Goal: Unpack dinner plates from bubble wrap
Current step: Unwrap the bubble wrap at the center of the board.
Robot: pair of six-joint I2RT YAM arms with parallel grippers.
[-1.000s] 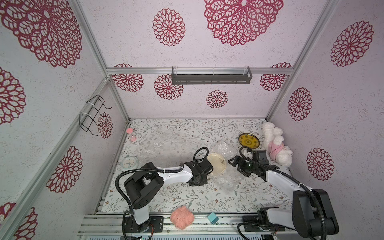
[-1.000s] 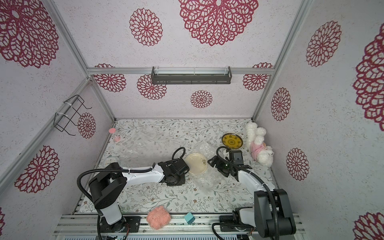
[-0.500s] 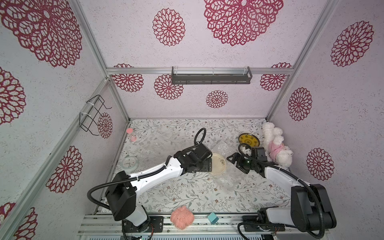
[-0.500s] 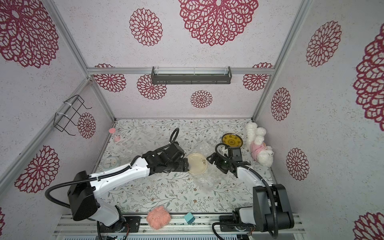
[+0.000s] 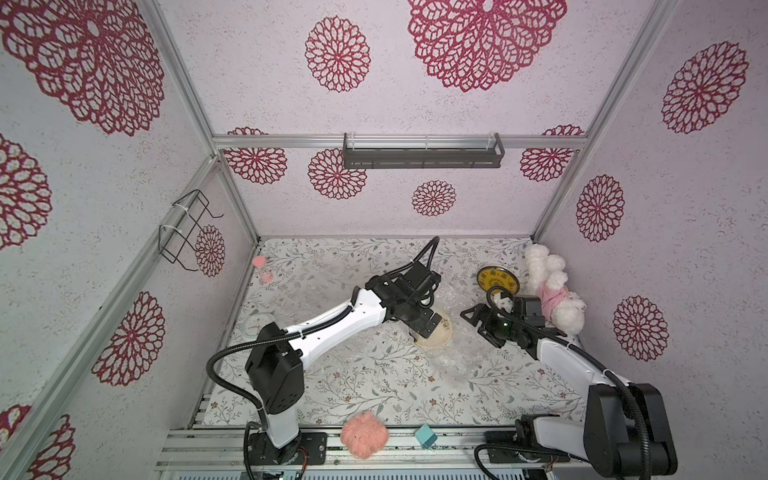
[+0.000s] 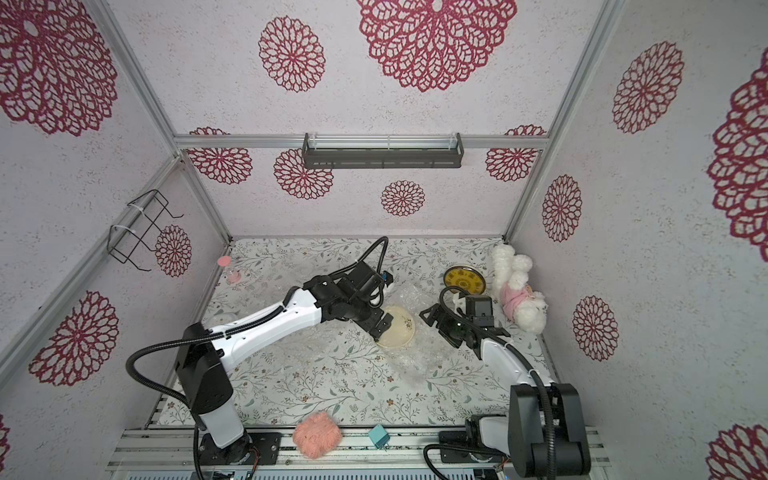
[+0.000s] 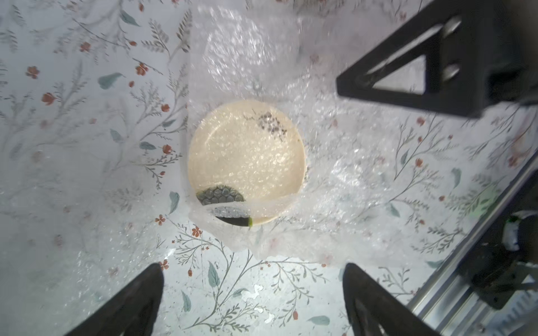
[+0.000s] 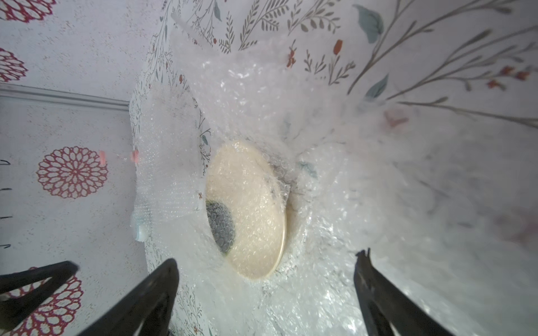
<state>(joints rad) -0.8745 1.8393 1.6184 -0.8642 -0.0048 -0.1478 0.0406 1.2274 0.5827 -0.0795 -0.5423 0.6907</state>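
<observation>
Left end effector (image 7: pixel 253 266) moved over cream plate (image 7: pixel 247 157).

bright even light, glare on bubble wrap (image 7: pixel 334 163), wrist views blurred, edges warped

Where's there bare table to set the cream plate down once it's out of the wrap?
Front middle of the table, between the bubble wrap and the pink pom-pom and teal cube at the front edge, is bare. Crowded: around the cream plate, where the wrap spreads, and the right side by the yellow plate and plush toy.
</observation>
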